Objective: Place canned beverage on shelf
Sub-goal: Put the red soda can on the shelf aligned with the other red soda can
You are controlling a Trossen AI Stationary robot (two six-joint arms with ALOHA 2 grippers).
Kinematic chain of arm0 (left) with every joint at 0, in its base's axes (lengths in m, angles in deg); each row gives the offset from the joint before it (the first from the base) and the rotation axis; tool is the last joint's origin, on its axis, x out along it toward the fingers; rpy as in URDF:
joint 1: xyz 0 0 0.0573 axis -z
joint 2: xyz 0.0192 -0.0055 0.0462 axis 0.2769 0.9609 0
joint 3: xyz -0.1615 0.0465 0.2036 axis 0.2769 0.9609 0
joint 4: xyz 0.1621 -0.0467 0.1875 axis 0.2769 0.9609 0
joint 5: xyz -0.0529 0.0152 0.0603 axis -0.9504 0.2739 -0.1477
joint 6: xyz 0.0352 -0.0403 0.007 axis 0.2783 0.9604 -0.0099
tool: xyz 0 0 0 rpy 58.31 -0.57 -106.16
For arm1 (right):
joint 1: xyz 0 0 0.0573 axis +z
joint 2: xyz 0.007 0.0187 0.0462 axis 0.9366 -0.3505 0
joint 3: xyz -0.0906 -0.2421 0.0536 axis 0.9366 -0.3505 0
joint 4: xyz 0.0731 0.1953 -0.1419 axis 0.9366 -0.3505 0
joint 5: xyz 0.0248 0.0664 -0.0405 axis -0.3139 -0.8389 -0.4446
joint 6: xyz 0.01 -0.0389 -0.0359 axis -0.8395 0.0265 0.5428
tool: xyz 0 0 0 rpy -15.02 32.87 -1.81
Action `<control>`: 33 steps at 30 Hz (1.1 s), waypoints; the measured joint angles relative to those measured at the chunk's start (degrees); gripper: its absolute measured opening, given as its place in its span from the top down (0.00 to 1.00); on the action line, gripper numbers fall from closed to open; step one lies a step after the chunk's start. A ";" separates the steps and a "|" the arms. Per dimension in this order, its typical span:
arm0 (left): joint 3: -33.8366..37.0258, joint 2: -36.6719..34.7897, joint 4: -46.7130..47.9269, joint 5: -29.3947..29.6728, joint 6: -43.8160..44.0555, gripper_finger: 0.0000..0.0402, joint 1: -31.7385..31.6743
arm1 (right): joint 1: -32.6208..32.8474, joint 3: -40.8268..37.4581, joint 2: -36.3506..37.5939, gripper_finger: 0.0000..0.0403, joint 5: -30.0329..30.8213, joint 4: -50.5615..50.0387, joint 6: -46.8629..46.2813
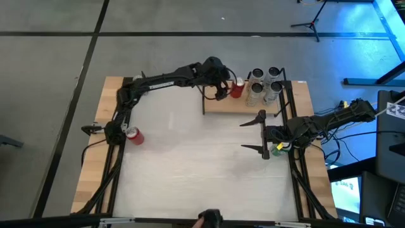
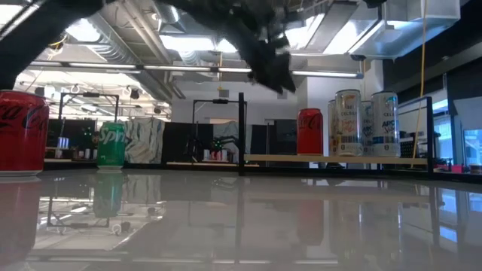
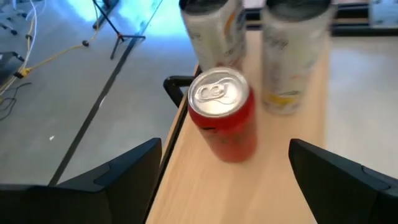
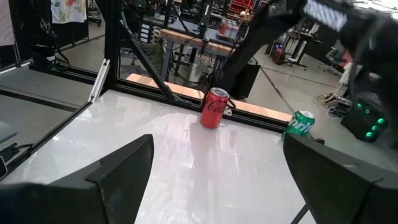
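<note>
A red can [image 3: 224, 115] stands upright on its base on the pale wooden shelf [image 1: 243, 106], near the shelf's middle; it also shows in the low view [image 2: 309, 132]. My left gripper [image 3: 224, 183] is open. It hovers above the shelf's left end, just to the left of the red can [image 1: 237, 89], with one finger out to each side and touching nothing. A second red can [image 1: 134, 135] stands on the white table at the left. My right gripper [image 1: 256, 134] is open and empty at the table's right, in front of the shelf.
Several white cans [image 1: 264, 85] stand on the shelf just right of the red can. Black metal uprights [image 2: 241, 132] frame the shelf. A green can [image 2: 111, 144] stands at the table's left side, beyond the second red can [image 4: 214, 107].
</note>
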 joint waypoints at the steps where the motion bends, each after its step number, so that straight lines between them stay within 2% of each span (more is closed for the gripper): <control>1: -0.01 -1.66 1.97 0.00 0.02 0.15 0.31 | 0.00 0.00 0.00 0.12 0.00 -0.06 0.00; 8: -0.04 -12.29 18.39 0.16 1.85 0.15 3.48 | 0.00 0.00 0.00 0.12 -0.02 -0.44 -0.02; 17: 1.16 -20.95 41.92 1.58 12.39 0.15 9.25 | 0.00 0.00 0.01 0.12 -0.03 -0.37 -1.56; 22: 11.06 -28.99 46.22 8.01 20.88 0.15 13.97 | 0.00 0.00 -0.64 0.12 -0.83 -0.10 -3.14; 29: 29.39 -45.20 46.96 7.06 36.20 0.15 20.08 | 0.00 0.00 -4.25 0.12 -1.11 2.85 -4.49; 33: 35.63 -52.20 47.07 7.06 43.47 0.15 23.21 | 0.00 0.00 -6.15 0.12 -1.11 5.85 -4.57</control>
